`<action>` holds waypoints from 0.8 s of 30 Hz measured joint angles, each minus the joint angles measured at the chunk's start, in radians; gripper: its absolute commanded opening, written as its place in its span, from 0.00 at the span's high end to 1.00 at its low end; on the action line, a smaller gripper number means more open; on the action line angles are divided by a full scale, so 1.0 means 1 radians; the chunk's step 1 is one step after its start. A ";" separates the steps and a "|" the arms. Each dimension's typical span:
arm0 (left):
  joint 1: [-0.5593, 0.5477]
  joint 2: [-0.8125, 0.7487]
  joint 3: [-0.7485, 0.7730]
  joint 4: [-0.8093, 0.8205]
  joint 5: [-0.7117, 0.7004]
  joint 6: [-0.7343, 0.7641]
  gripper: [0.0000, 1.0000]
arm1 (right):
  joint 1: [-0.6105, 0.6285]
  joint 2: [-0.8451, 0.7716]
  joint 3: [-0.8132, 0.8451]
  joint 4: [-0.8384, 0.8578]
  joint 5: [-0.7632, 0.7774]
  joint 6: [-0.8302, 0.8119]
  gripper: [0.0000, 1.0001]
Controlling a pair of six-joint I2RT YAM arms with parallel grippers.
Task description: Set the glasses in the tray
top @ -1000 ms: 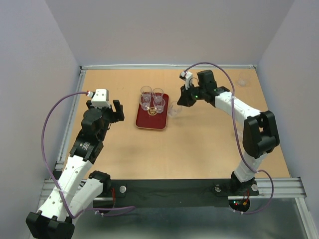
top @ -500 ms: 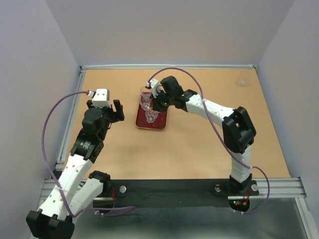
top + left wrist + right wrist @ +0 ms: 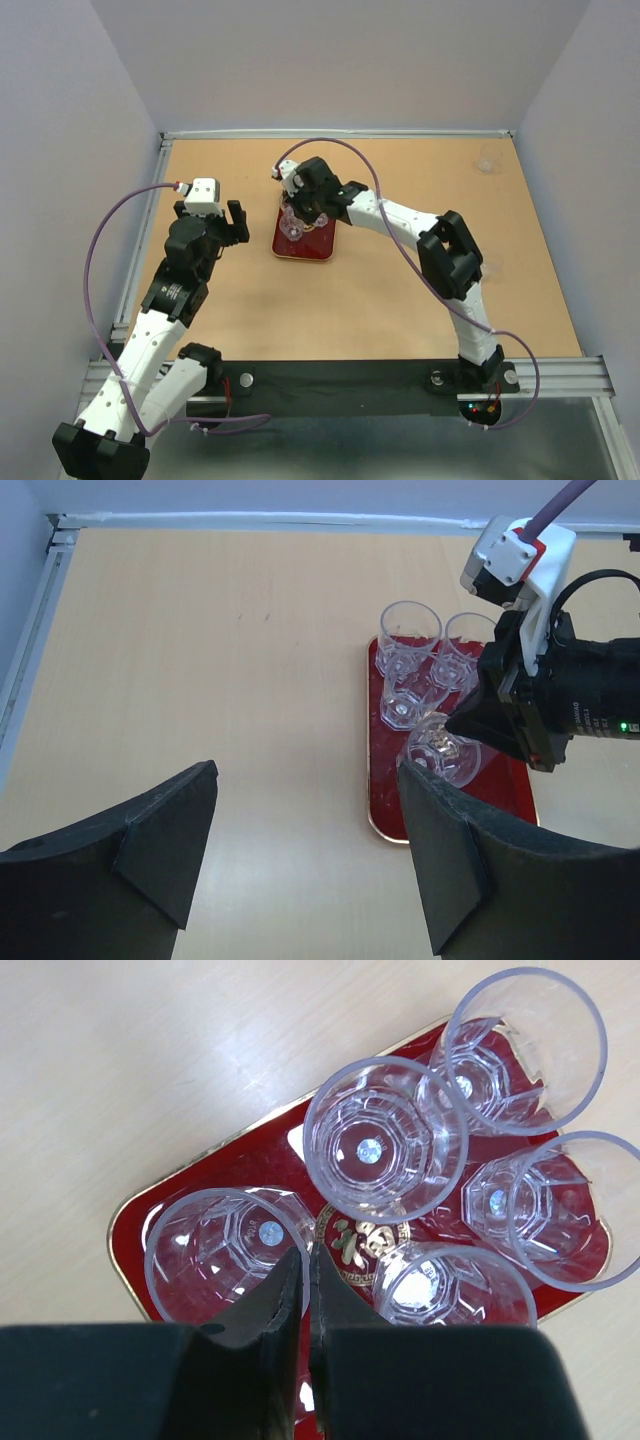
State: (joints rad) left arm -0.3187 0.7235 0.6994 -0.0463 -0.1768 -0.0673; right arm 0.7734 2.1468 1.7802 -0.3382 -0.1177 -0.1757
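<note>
The dark red tray [image 3: 316, 249] lies mid-table; it also shows in the left wrist view [image 3: 385, 810] and in the right wrist view [image 3: 150, 1215]. Several clear glasses [image 3: 385, 1140] stand in it. My right gripper [image 3: 297, 214] [image 3: 306, 1256] is shut on the rim of one glass [image 3: 222, 1250], held tilted over the tray's left near part [image 3: 440, 755]. I cannot tell if it touches the tray. Another glass [image 3: 488, 160] stands faint at the table's far right corner. My left gripper [image 3: 232, 222] [image 3: 305, 850] is open and empty, left of the tray.
The right arm [image 3: 400, 215] reaches across the table from the right, over the tray. A metal rail [image 3: 155, 215] and grey walls edge the wooden table. Bare wood lies between the left gripper and the tray.
My right gripper has carried a glass from beside the tray's right edge leftward, to over the tray's left part. The left arm has not moved.
</note>
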 measured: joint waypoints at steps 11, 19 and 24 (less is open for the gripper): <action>0.000 0.000 0.000 0.005 0.000 0.000 0.16 | 0.016 0.071 0.096 -0.018 0.040 0.001 0.88; 0.000 0.000 0.000 0.005 0.000 0.000 0.16 | 0.029 0.080 0.111 -0.022 0.051 0.007 0.66; 0.000 0.000 0.000 0.005 0.000 0.000 0.16 | 0.030 0.079 0.111 -0.031 0.070 -0.004 0.64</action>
State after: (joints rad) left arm -0.3187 0.7235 0.6994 -0.0414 -0.1768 -0.0673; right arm 0.8032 2.2261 1.8915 -0.3691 -0.0475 -0.1795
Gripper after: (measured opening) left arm 0.836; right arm 0.353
